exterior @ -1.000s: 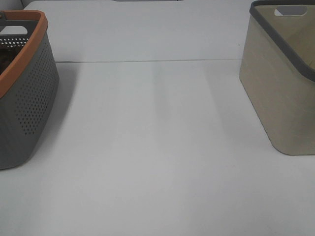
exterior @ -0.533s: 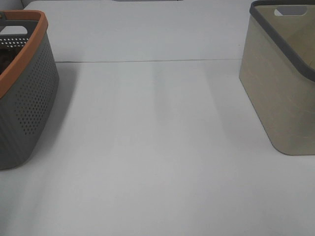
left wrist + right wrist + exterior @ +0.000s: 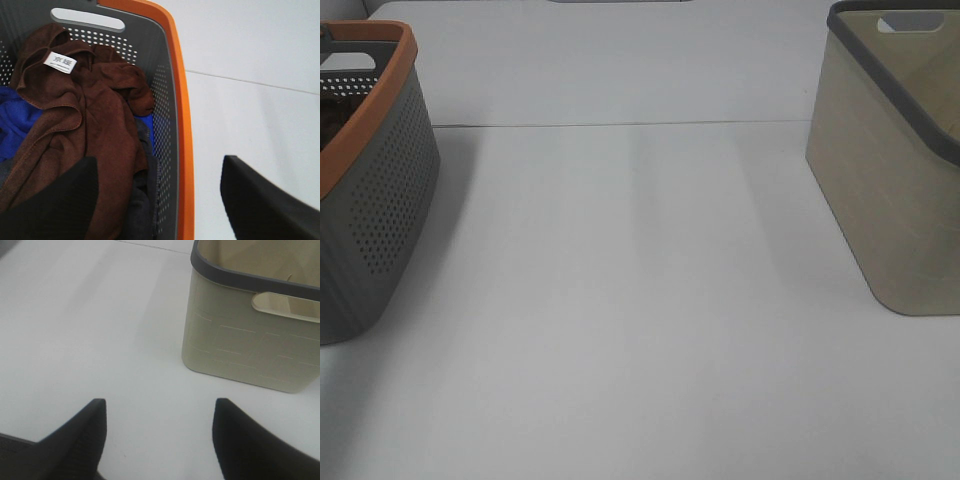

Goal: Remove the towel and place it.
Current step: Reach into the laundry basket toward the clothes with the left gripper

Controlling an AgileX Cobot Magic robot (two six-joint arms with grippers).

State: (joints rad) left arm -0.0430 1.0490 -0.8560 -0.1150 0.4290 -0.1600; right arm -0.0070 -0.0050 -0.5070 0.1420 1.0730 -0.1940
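The dark brown towel (image 3: 95, 115) lies crumpled in the grey perforated basket (image 3: 167, 90) with the orange rim, its white tag (image 3: 60, 62) facing up. In the exterior high view only a dark sliver of cloth shows inside that basket (image 3: 380, 190) at the far left. My left gripper (image 3: 157, 160) hangs open above the basket's rim, one finger over the towel and the other outside over the table. Over bare table, my right gripper (image 3: 157, 404) stands open and empty, beside the beige basket (image 3: 250, 340). Neither gripper appears in the exterior high view.
A blue cloth (image 3: 12, 117) and other dark fabric lie under the towel in the grey basket. The beige basket (image 3: 895, 170) with a dark grey rim stands at the right edge of the white table (image 3: 640, 300). A seam crosses the table at the back.
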